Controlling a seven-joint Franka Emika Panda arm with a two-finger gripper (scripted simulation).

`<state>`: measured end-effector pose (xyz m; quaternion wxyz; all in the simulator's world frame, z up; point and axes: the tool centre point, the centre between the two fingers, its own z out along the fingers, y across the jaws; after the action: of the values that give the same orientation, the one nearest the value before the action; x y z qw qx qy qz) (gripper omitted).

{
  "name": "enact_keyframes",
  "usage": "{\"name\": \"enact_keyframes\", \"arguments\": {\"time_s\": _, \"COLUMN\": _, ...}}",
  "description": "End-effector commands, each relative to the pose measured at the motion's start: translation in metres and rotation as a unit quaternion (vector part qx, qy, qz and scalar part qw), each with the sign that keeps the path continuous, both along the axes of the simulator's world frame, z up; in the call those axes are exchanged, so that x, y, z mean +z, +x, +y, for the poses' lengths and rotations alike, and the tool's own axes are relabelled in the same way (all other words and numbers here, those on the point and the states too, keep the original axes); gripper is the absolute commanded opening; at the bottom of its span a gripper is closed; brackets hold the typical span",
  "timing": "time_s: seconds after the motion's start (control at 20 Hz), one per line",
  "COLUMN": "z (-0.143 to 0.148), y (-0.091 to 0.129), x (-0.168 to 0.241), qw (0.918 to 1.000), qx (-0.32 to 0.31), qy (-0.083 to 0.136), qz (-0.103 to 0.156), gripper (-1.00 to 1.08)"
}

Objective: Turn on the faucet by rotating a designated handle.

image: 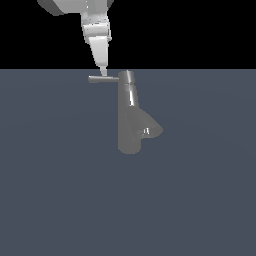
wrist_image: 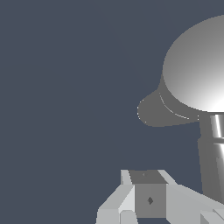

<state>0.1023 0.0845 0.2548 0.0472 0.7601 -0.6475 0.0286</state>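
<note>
Nearest stands the faucet (image: 131, 115), upright on the bare grey floor (image: 60, 200), its flared spout (image: 150, 127) toward the exterior view's right. Behind its cap, the handle (image: 102, 79) runs level toward the exterior view's left. Behind its middle hangs the pincer (image: 103, 71), tips clear of the rod; whether it is open I cannot tell, and no hold shows.
</note>
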Motion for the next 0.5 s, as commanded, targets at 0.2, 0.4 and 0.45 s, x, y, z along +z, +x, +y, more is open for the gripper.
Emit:
{"name": "enact_keyframes", "arguments": {"time_s": 0.2, "z": 0.006, "y": -0.001, "x": -0.003, "qw": 1.0, "qx": 0.0, "qy": 0.001, "qz": 0.002, "gripper": -1.0}}
{"name": "enact_keyframes", "arguments": {"time_s": 0.4, "z": 0.027, "y": -0.01, "x": -0.016, "qw": 0.9998, "qx": 0.01, "qy": 0.009, "qz": 0.015, "gripper": -1.0}}
{"name": "enact_keyframes", "arguments": {"time_s": 0.45, "z": 0.031, "y": -0.011, "x": -0.018, "qw": 0.9997, "qx": 0.011, "qy": 0.01, "qz": 0.017, "gripper": -1.0}}
